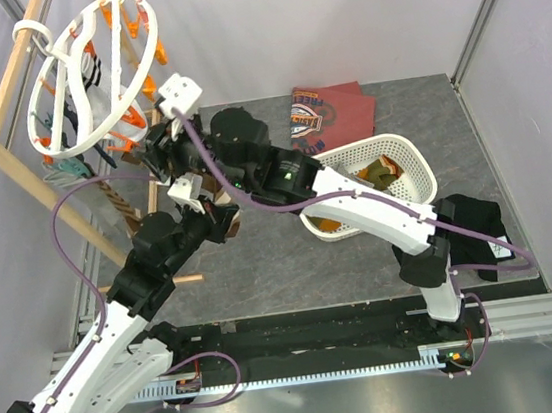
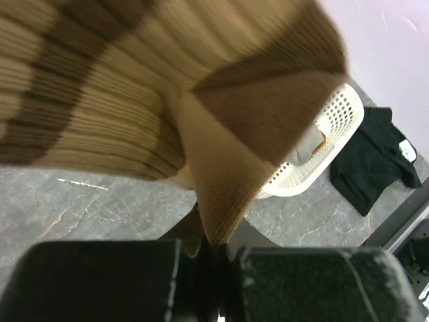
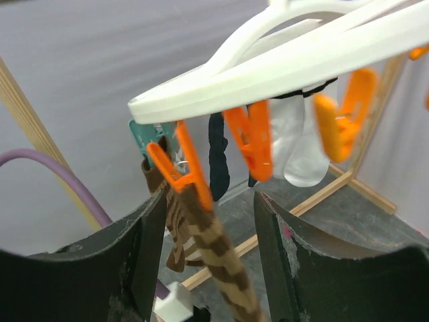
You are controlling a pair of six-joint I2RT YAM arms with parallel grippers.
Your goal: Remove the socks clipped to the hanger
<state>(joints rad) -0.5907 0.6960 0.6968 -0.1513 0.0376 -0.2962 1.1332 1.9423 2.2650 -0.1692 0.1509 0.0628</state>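
The white ring hanger (image 1: 88,73) with orange clips hangs on the wooden rack at the back left; its rim fills the top of the right wrist view (image 3: 281,74). A brown and tan striped sock (image 3: 214,248) hangs from an orange clip (image 3: 184,171), between the open fingers of my right gripper (image 3: 211,261), which touch neither. A dark sock (image 3: 218,157) and a white sock (image 3: 295,144) hang behind it. My left gripper (image 2: 214,258) is shut on the lower end of the striped sock (image 2: 228,194), low under the hanger (image 1: 219,218). My right gripper (image 1: 160,145) is just under the ring.
The wooden rack frame (image 1: 10,93) stands along the left side. A white mesh basket (image 1: 406,155) holds a few socks right of centre, also in the left wrist view (image 2: 335,127). A maroon shirt (image 1: 330,109) lies behind it and a black cloth (image 1: 475,227) at right.
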